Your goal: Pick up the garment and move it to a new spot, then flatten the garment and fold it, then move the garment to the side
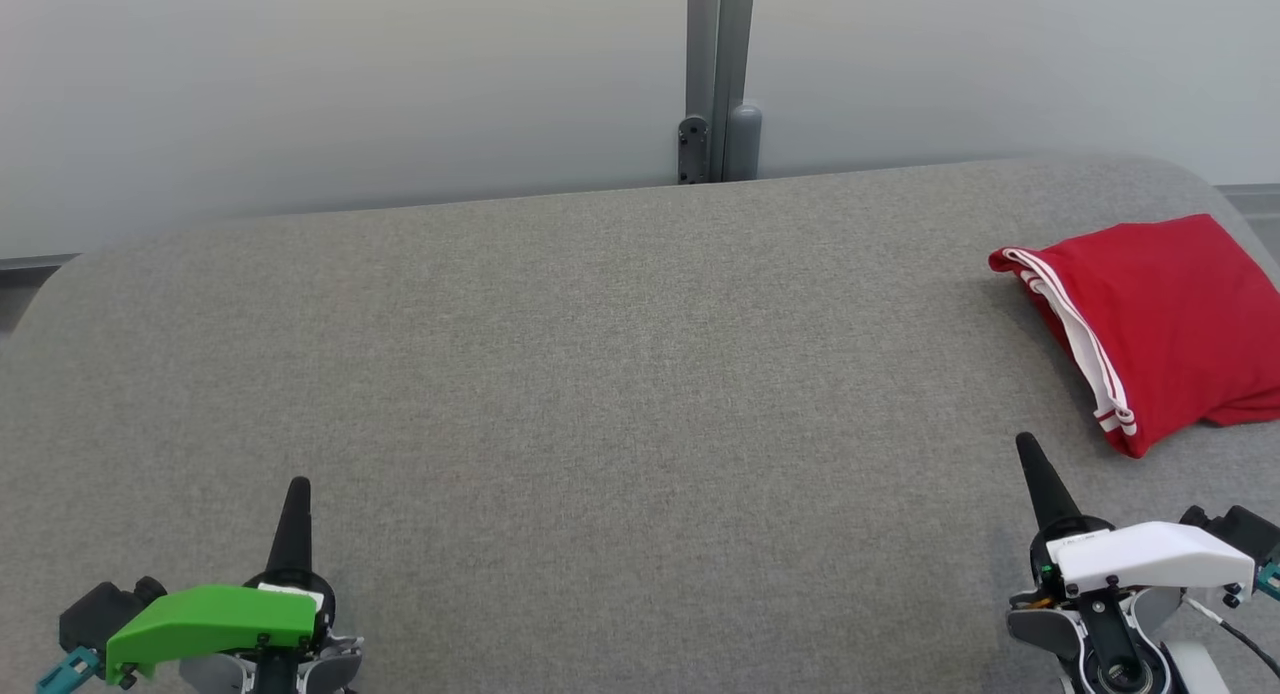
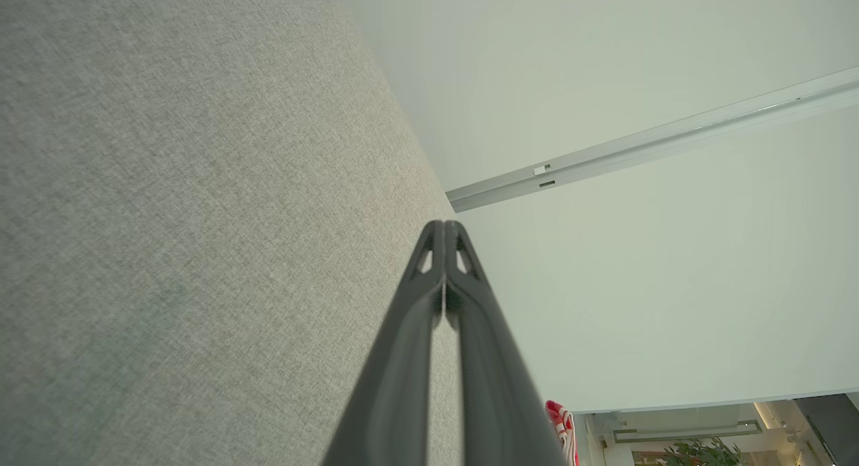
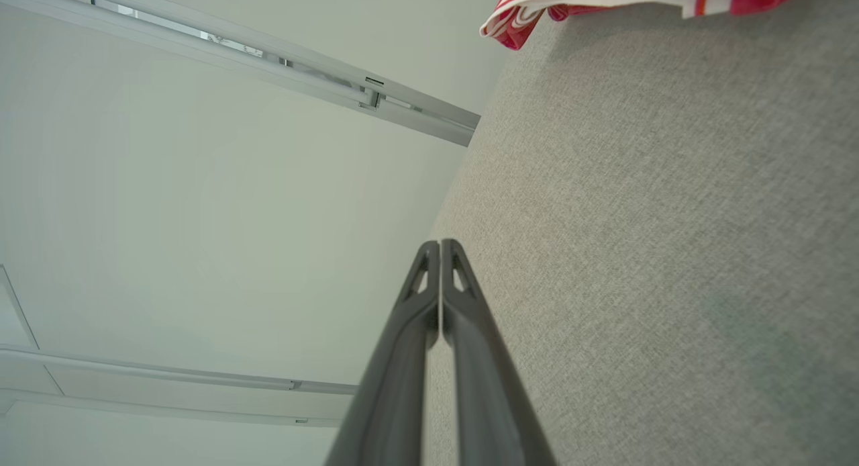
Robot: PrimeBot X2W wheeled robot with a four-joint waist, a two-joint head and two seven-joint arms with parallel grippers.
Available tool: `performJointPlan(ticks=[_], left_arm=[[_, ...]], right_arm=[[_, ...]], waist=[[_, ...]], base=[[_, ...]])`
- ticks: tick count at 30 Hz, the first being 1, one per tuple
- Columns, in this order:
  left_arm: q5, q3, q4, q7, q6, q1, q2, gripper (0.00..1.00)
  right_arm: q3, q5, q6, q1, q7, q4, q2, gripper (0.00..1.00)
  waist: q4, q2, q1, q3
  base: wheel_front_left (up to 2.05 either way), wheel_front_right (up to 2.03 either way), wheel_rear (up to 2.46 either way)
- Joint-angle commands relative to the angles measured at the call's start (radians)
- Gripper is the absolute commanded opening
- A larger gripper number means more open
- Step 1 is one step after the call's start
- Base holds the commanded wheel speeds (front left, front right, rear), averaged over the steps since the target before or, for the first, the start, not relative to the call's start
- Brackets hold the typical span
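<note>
The red garment with white stripes lies as a compact bundle, folded as far as I can judge, at the far right of the grey fabric bench. The left hand is at the near left, its fingers pressed together and empty. The right hand, at the near right, is also pressed together and empty, near the garment but apart from it.
</note>
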Motion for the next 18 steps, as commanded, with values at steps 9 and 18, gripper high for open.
performJointPlan(ticks=[9, 18], left_arm=[[-0.093, 0.024, -0.009, 0.025, -0.022, -0.032, 0.000, 0.00], [-0.159, 0.040, -0.008, 0.044, -0.035, -0.040, -0.001, 0.00]], right_arm=[[-0.014, 0.096, 0.000, -0.023, 0.027, -0.015, -0.007, 0.00], [-0.023, 0.168, 0.000, -0.027, 0.047, -0.017, -0.007, 0.00]], waist=[[-0.001, 0.0000, 0.0000, 0.003], [-0.003, 0.0000, 0.0000, 0.005]], base=[[0.00, 0.00, 0.00], [0.00, 0.00, 0.00]])
